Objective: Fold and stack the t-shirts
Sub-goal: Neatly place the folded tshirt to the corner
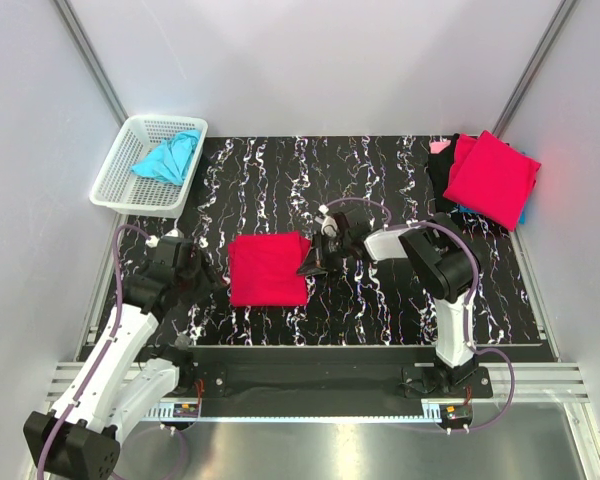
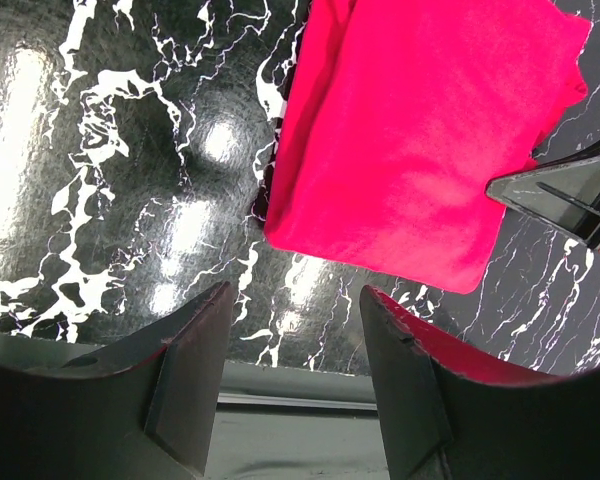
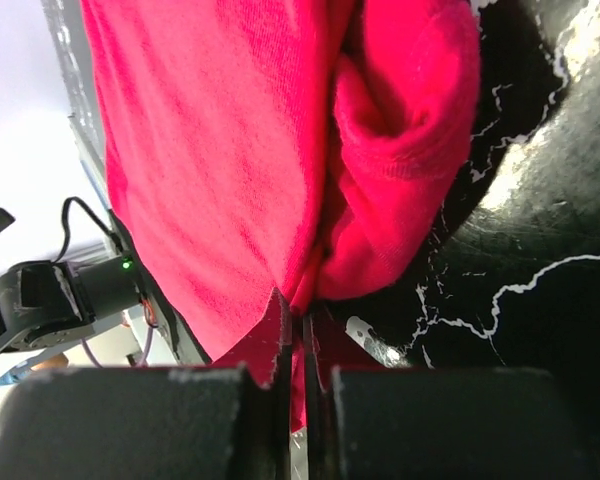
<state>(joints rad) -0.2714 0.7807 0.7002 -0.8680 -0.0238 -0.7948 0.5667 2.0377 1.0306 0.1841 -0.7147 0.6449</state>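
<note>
A folded crimson t-shirt (image 1: 268, 268) lies flat in the middle of the black marbled table (image 1: 380, 300). My right gripper (image 1: 312, 264) is at its right edge, shut on a pinch of the red cloth (image 3: 298, 310); the fabric (image 3: 210, 150) bunches up just beyond the tips. My left gripper (image 1: 205, 278) hangs open just left of the shirt, nothing between its fingers (image 2: 295, 300), with the shirt (image 2: 410, 140) ahead of it. A turquoise t-shirt (image 1: 168, 158) lies crumpled in the basket. Another folded red t-shirt (image 1: 490, 178) tops a pile at the back right.
The white lattice basket (image 1: 115, 190) stands at the back left corner. Blue, black and pink cloth peek out under the pile at the back right (image 1: 442, 160). The table's near edge and metal rail (image 2: 310, 400) lie right under my left gripper.
</note>
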